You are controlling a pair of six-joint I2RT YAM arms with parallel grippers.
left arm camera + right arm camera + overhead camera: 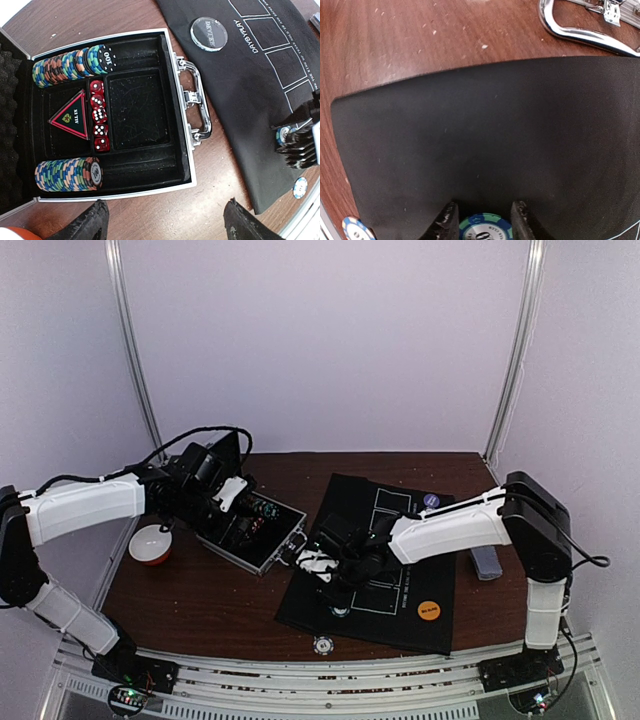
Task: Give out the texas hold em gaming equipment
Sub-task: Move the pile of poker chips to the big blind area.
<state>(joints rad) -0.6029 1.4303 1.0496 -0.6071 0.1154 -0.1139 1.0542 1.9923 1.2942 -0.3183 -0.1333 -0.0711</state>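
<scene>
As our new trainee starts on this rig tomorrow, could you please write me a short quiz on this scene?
1. True or false: the left pincer grips a chip taken from the silver case.
2. On the wooden table lies a black mat. The white-and-blue chip rests: A) on the mat; B) on bare wood beside it; C) in the case.
3. Name the thing between the fingers of the right pincer.
Key: 1 false, it is open and empty. 2 B. 3 a teal poker chip.
</scene>
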